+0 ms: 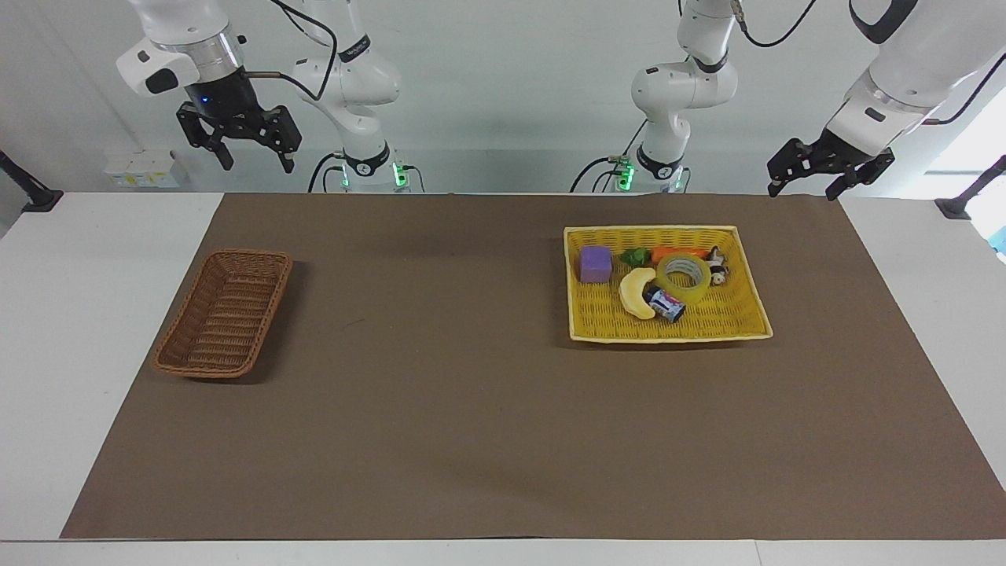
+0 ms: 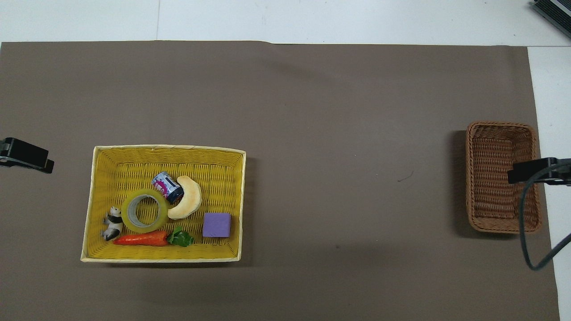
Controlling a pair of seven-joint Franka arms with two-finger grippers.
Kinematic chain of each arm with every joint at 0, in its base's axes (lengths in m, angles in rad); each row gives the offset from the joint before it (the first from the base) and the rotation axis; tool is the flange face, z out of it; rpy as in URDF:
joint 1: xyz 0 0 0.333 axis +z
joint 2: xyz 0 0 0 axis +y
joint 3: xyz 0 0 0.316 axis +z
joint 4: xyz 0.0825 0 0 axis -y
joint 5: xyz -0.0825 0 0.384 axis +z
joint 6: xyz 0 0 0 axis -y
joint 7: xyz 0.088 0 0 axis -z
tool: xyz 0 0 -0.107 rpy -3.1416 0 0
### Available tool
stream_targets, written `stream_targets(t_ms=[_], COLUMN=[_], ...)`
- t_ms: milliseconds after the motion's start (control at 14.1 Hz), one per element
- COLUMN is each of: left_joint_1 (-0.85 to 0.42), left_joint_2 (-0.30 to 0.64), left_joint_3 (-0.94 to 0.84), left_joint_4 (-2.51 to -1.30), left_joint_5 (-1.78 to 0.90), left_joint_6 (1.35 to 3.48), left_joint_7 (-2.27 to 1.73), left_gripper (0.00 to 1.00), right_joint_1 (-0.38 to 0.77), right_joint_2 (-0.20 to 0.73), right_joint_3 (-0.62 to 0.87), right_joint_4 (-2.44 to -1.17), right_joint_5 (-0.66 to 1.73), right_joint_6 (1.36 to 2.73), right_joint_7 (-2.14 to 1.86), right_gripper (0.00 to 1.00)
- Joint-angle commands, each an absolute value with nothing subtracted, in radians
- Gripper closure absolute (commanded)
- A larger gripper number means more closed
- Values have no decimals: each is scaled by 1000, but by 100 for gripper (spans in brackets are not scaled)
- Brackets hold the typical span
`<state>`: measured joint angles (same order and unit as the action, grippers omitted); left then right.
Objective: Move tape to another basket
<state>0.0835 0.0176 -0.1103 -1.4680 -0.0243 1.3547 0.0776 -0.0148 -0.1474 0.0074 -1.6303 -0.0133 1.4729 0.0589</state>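
Observation:
The tape point(image 1: 684, 275) is a yellowish ring lying flat in the yellow woven tray point(image 1: 668, 335) at the left arm's end of the table; it also shows in the overhead view point(image 2: 145, 211). The dark brown wicker basket point(image 1: 224, 314) stands empty at the right arm's end point(image 2: 502, 176). My left gripper point(image 1: 803, 191) hangs open and empty, high in the air, off the tray's outer side point(image 2: 26, 155). My right gripper point(image 1: 259, 161) hangs open and empty, high above the table near the basket point(image 2: 533, 171).
In the yellow tray point(image 2: 163, 258) with the tape lie a pale banana point(image 2: 187, 204), a small can point(image 2: 167, 186), a purple block point(image 2: 217, 224), a carrot point(image 2: 142, 239) and a panda figure point(image 2: 112, 222). A brown mat point(image 1: 471, 409) covers the table.

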Motion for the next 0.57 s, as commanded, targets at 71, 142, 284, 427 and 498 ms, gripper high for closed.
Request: stream_targets(t_ms=[71,142,284,427,498], left_joint_1=[75,78,81,83,84], left_joint_2=[21,21,20,18,17], left_joint_3=[-106,-106,-106,-106,-106], left_joint_4=[-1456,-1456,-1459,-1460,-1466], left_joint_5=[-2,-2,-2,-2,-2], left_joint_6=[1336,1336,1336,1336,1336], left_joint_7=[80,77,77,75,75], left_gripper=[0,0,0,0,0], right_joint_1=[-26,-26,-26,-26,-28], right_joint_2=[-149,-149,-149,-149,-146], right_joint_3=[14,14,14,14,14], right_joint_4=[-1629,-1629,-1629,-1629,-1626], right_joint_5=[-6,-6,-6,-6,-6], right_joint_6=[1460,1460,1460,1462,1466], right_joint_7=[74,74,75,75,77], right_gripper=[0,0,0,0,0])
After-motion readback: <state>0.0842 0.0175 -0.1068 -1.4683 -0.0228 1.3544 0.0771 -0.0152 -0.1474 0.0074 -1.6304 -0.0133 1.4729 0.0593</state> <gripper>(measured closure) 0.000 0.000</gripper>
